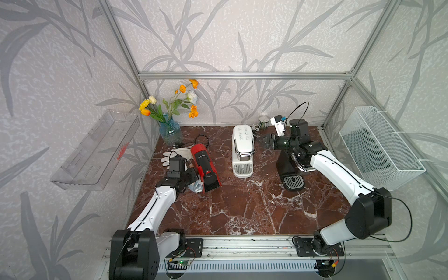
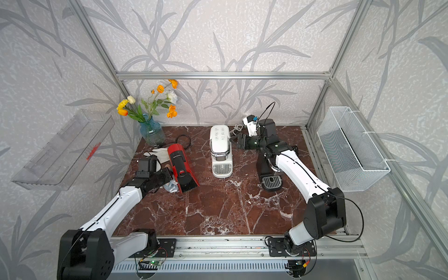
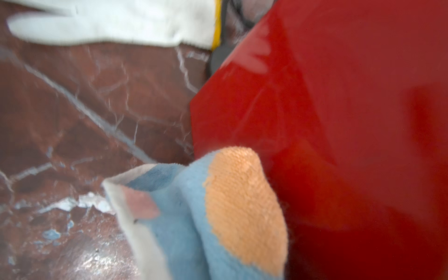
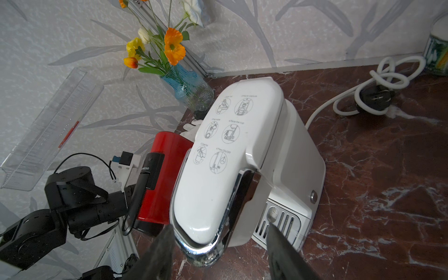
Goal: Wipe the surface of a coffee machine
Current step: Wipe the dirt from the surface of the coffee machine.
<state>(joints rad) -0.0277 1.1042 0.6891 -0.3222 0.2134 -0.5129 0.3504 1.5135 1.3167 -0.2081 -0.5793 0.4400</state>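
Both arms extended: left gripper point(image 1: 192, 181), clamped on cloth point(image 3: 218, 218), low, well left of white coffee machine point(image 1: 243, 150); right gripper point(image 1: 261, 140), jaws apart, just right of it.

Both top views are bright and evenly lit by soft, diffuse light. The white glossy plastic coffee machine point(image 1: 243, 148) point(image 2: 220, 148) throws only a faint, short shadow on the red-brown marble tabletop point(image 1: 242, 208), which shows a pale sheen on the camera side of that machine. The silver aluminium frame posts point(image 1: 124, 43) splay steeply toward the upper corners, the stretch of a wide lens. In the right wrist view the white machine is sharp, with hard glare on its chrome band point(image 4: 194, 247). The left wrist view is soft and smeared throughout: the red glossy plastic coffee machine point(image 3: 339, 121), blue-and-orange fleecy cloth point(image 3: 230, 206) and white fabric glove point(image 3: 116, 24) lack crisp edges.
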